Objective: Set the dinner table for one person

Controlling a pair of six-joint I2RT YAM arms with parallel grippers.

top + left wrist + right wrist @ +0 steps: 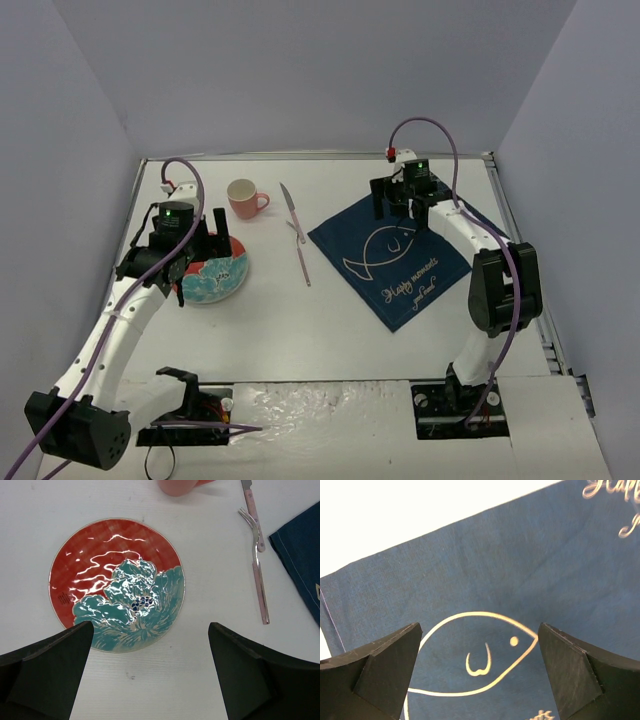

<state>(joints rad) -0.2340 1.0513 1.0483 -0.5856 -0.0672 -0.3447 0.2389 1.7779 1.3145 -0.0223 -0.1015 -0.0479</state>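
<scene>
The white surface [300,330] lies beneath everything; it is rigid and fixed, so there is nothing on it to grasp. The left fingers [45,670] are spread wide and empty, with the glossy plate [117,582] just ahead and between them. It looks stiff, breakable and slick, best pinched at its rim. The right fingers [370,675] gape equally wide, holding nothing, directly above the navy cloth [520,580]. That looks limp and light, best taken by a corner.

White arm links [105,340], black joints [503,285], purple cables [428,120], green lights [170,209]
</scene>
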